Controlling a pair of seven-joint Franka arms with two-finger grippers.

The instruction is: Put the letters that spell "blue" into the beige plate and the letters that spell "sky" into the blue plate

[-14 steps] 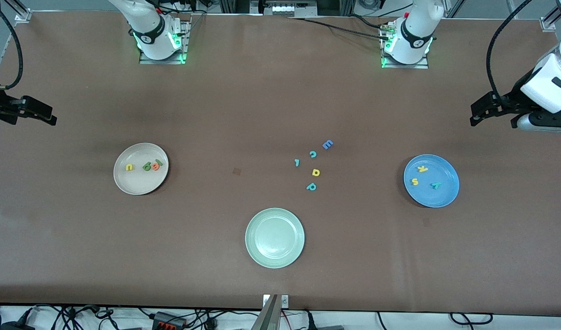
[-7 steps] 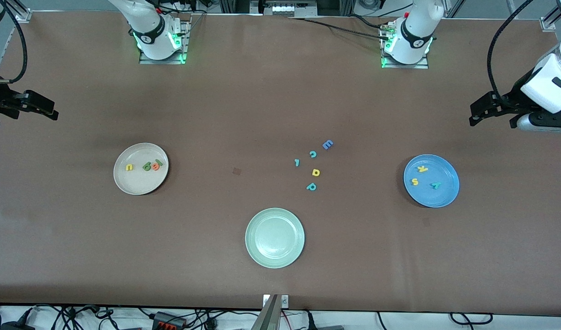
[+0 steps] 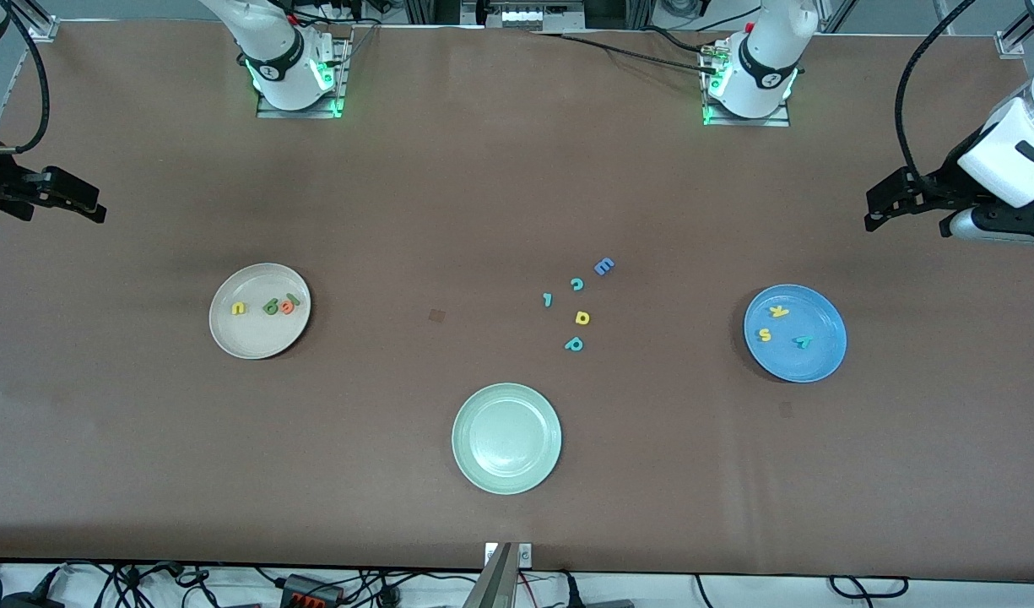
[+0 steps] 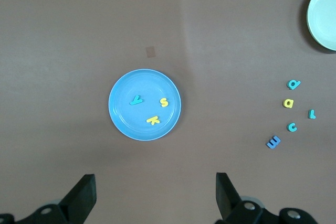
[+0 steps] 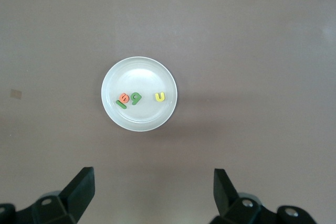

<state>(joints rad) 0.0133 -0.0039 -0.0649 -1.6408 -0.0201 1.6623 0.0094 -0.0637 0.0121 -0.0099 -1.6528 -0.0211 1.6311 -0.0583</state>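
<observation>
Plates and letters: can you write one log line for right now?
beige plate: b, l, u, e in | blue plate: s, k, y in | left hand: open, empty | right hand: open, empty

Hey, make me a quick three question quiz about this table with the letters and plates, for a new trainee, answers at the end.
1. True or false: the pale green plate holds a letter.
2. Which plate holds the yellow s, yellow k and teal y? A) beige plate B) blue plate C) pale green plate
3. How many loose letters lie on the table outside all plates?

Key
1. False; nothing lies in it.
2. B, the blue plate. The beige plate holds the yellow u, dark green b, orange e and light-green l.
3. Five: blue E, teal c, teal l-like piece, yellow d-shaped letter, teal p.
</observation>
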